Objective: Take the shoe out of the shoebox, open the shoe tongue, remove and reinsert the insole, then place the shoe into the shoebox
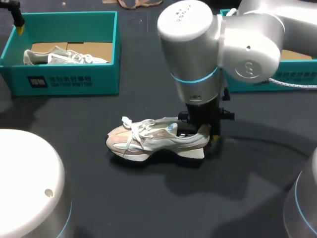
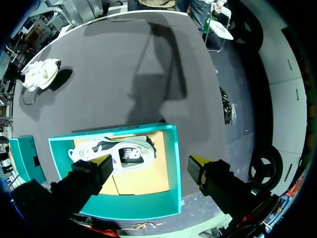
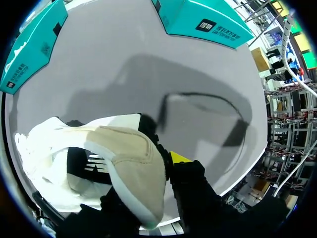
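A beige and white shoe (image 1: 156,139) is held upright above the dark table, toe towards the left. My right gripper (image 1: 209,135) comes down on its heel and is shut on the heel collar (image 3: 141,163); one yellow tip (image 3: 181,157) lies outside the heel, and the other finger is hidden inside the shoe. The open teal shoebox (image 1: 69,82) at the back left holds a second shoe (image 1: 64,57). My left gripper (image 2: 148,163) hangs open above that shoebox (image 2: 173,168), holding nothing. The shoe held above the table (image 2: 42,73) shows far off in the left wrist view.
A second teal box (image 1: 277,79) stands at the back right, behind my right arm. A tan strap (image 1: 141,4) lies at the table's far edge. Bare dark table surrounds the shoe in front and to the left.
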Motion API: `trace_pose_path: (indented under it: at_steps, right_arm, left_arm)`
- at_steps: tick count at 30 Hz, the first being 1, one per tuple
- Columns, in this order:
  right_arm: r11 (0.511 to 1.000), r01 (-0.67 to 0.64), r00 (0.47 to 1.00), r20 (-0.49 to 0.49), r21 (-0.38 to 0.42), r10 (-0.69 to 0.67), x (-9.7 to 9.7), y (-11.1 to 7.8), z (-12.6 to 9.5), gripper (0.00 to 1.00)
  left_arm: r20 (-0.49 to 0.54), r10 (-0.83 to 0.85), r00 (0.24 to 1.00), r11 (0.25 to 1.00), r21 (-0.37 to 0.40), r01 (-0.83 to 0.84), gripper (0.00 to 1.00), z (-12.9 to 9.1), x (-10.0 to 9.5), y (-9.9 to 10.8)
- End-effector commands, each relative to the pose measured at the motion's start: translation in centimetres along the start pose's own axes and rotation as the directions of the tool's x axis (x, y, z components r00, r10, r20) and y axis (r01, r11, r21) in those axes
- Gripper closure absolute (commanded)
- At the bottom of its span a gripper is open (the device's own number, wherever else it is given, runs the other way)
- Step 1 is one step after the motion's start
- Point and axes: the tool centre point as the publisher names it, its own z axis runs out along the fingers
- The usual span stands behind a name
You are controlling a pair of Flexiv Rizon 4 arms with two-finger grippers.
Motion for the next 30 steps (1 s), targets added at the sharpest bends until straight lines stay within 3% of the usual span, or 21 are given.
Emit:
trace_pose_path:
  at_steps: [1,30]
  right_arm:
    - [1.0,0.003,0.999,-0.033,-0.002,-0.003,-0.3,-0.3,2.2,1.0]
    - [0.998,0.047,0.996,-0.076,0.042,-0.044,-1.7,0.2,7.4,1.0]
  left_arm:
    - [-0.001,0.001,1.0,1.0,-0.001,-0.001,0.0,0.0,0.0,0.0]
    - [-0.001,0.001,1.0,1.0,-0.001,-0.001,0.0,0.0,0.0,0.0]
